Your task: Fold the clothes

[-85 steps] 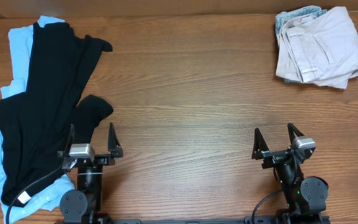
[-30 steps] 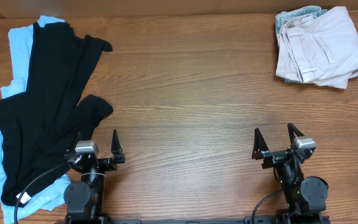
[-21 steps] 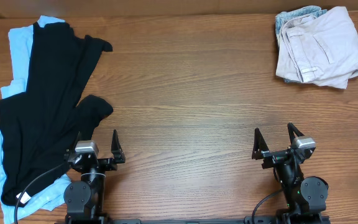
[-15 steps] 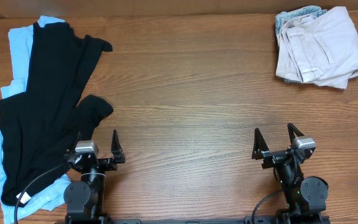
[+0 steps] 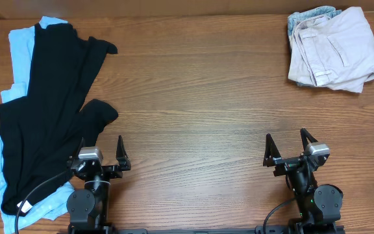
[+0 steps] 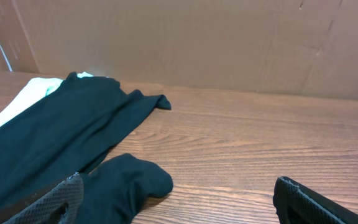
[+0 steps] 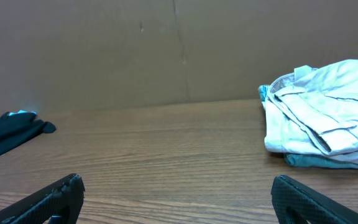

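Observation:
A black garment (image 5: 47, 110) lies spread over a light-blue piece (image 5: 18, 45) at the table's left side; its dark sleeve (image 6: 123, 183) reaches toward my left gripper. Folded white shorts (image 5: 336, 49) rest on a faded-denim piece (image 5: 310, 14) at the far right corner, also seen in the right wrist view as white shorts (image 7: 322, 106). My left gripper (image 5: 100, 144) stands open at the near edge, just right of the black garment, holding nothing. My right gripper (image 5: 286, 141) stands open at the near right, with bare wood between its fingers.
The wooden table (image 5: 200, 97) stretches between the two piles. A brown cardboard wall (image 6: 197, 43) stands behind the table's far edge. A black cable (image 5: 34, 192) runs from the left arm's base over the black garment.
Since the earliest frame the left gripper has moved straight down. Over the last second nothing has moved.

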You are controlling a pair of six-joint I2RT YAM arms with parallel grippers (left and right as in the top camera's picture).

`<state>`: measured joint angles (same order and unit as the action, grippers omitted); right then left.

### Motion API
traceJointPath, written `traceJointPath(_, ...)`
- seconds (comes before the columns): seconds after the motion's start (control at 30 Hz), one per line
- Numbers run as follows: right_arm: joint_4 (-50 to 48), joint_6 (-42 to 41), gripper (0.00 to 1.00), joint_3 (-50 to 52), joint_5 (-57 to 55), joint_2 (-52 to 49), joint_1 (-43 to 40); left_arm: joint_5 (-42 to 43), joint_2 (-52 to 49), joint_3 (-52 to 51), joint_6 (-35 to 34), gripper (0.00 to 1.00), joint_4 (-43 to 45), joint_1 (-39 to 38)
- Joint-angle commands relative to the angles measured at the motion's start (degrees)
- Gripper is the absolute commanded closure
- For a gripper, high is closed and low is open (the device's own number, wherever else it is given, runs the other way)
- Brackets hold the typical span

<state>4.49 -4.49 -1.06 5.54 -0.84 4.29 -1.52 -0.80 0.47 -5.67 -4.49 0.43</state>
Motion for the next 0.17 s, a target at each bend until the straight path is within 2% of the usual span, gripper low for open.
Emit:
traceJointPath(0.0, -0.2, 0.0, 0.0, 0.6, -0.3, 0.7, 0.5, 0.7, 0.5, -0.2, -0.5, 0.0, 0.1, 0.4)
traceJointPath(0.13, -0.2, 0.0, 0.0, 0.6, -0.3, 0.7, 0.5, 0.7, 0.5, -0.2, -0.5, 0.0, 0.1, 0.4)
